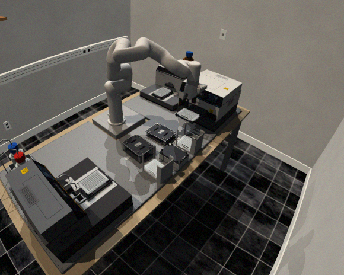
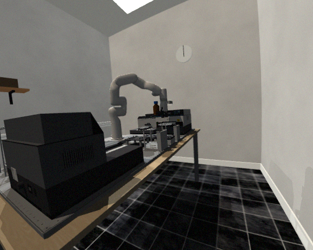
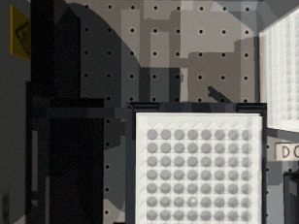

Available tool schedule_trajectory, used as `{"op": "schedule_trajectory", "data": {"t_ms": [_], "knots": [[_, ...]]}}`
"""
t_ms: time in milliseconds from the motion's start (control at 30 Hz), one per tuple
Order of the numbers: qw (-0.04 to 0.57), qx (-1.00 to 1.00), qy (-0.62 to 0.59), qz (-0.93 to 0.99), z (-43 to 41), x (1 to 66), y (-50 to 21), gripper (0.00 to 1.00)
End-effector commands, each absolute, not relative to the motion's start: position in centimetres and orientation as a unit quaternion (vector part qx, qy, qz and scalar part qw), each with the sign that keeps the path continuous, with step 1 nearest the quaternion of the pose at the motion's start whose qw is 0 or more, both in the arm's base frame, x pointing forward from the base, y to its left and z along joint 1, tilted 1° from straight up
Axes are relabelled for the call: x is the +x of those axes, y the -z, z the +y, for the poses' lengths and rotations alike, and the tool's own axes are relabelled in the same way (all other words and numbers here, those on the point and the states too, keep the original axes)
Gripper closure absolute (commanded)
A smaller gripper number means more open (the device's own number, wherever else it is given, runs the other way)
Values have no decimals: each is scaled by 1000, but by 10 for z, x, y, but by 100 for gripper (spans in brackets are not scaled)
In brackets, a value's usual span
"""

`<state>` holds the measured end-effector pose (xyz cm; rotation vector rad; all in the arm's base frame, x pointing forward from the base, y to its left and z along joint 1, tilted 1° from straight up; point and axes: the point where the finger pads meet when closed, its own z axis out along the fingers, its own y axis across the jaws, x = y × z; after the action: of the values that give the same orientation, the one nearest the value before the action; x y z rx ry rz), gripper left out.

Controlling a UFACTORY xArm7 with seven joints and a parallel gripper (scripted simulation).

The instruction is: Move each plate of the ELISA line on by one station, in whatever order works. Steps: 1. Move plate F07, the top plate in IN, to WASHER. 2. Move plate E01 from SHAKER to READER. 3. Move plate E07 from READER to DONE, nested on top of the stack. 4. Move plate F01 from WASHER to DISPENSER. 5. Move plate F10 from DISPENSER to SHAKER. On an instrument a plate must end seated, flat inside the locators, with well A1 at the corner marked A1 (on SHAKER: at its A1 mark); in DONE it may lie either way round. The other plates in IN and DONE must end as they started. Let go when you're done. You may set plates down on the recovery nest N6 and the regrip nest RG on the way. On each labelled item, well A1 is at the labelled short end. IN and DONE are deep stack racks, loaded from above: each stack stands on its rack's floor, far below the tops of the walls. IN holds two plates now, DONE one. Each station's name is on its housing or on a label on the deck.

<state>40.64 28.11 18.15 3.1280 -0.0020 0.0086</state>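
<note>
My gripper (image 1: 186,102) (image 2: 164,108) is open and empty. It hangs a little above a white well plate (image 1: 188,114) (image 3: 199,169) that lies flat on the tray in front of the white READER housing (image 1: 223,86). The fingers do not show in the wrist view. Another plate (image 1: 162,92) lies on the instrument at the back, and one plate (image 1: 93,180) lies on the big instrument at the front left. The rack beside the reader (image 1: 200,137) carries a label starting "DO" (image 3: 288,151) and holds a plate (image 1: 184,142). The second rack (image 1: 165,170) holds a plate (image 1: 152,168) too.
Two black nests (image 1: 138,145) (image 1: 161,131) stand empty mid-deck, and a dark block (image 1: 176,154) sits between the racks. A brown bottle with a blue cap (image 1: 189,56) stands behind my wrist. Bottles with red and blue caps (image 1: 16,152) stand at the far left.
</note>
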Motion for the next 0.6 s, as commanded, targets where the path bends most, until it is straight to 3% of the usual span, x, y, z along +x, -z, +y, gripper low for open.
{"op": "schedule_trajectory", "data": {"t_ms": [0,567], "knots": [[6,1000,-4,-1,282,407,-187,0],[6,1000,-4,-1,282,407,-196,0]]}}
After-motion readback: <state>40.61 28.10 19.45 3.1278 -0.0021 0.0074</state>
